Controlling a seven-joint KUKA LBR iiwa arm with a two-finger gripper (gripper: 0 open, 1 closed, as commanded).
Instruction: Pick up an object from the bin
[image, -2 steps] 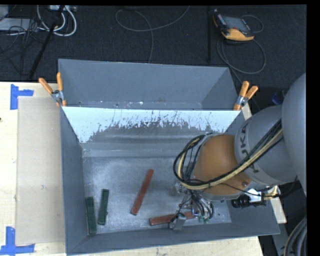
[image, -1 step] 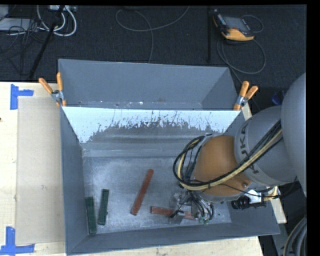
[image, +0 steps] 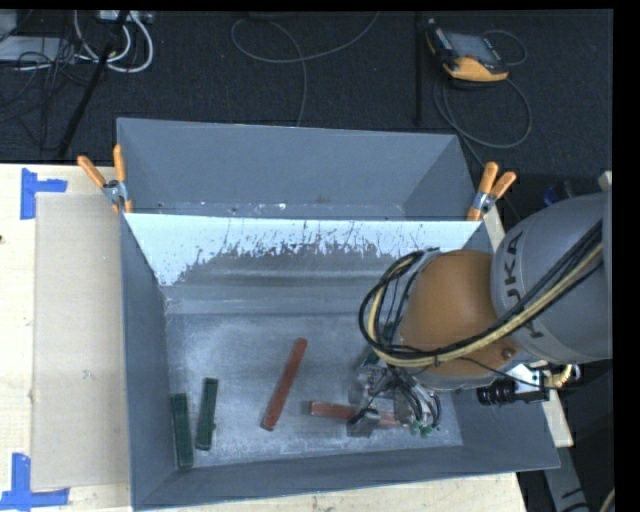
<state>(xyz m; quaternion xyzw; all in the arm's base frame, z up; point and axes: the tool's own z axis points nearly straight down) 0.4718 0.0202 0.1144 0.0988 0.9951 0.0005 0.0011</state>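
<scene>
Gripper (image: 386, 412) meets the right end of the short brown stick (image: 328, 409), whose long axis runs left-right. Opening cannot be told.

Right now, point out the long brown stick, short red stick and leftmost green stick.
long brown stick (image: 285, 384): camera view, its middle.
short red stick (image: 327, 409): camera view, visible middle.
leftmost green stick (image: 180, 431): camera view, its middle.
</scene>
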